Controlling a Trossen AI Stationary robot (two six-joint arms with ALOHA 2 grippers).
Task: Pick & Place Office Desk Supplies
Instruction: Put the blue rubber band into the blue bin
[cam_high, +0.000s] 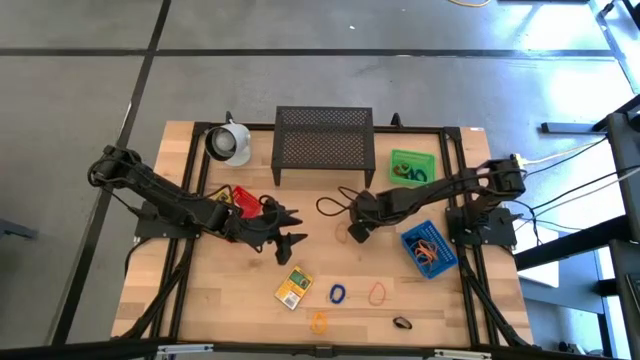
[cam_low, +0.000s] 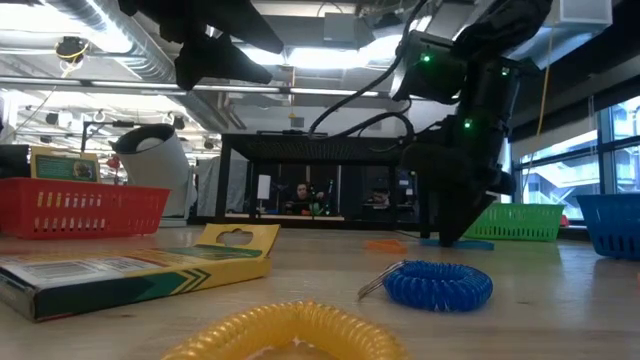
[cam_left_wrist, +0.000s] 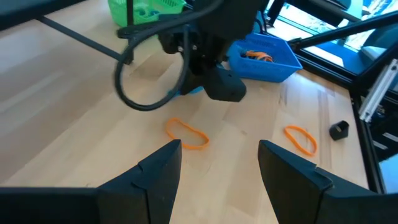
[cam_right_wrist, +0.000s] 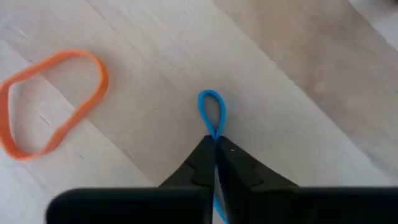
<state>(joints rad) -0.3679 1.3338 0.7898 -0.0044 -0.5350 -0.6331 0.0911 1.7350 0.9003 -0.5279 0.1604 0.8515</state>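
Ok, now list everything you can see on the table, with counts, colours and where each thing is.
yellow packets: two, one front centre, one in the red bin
orange loops: two, front and mid-table
blue coil: one, front centre
yellow coil: one, front edge
small dark piece: one, front right
thin blue loop: one, in the right gripper
red bin: one, left
green bin: one, back right
blue bin: one, right
mug: one, white, back left
mesh rack: one, black, back centre
left gripper: open, mid-table
right gripper: shut on the thin blue loop
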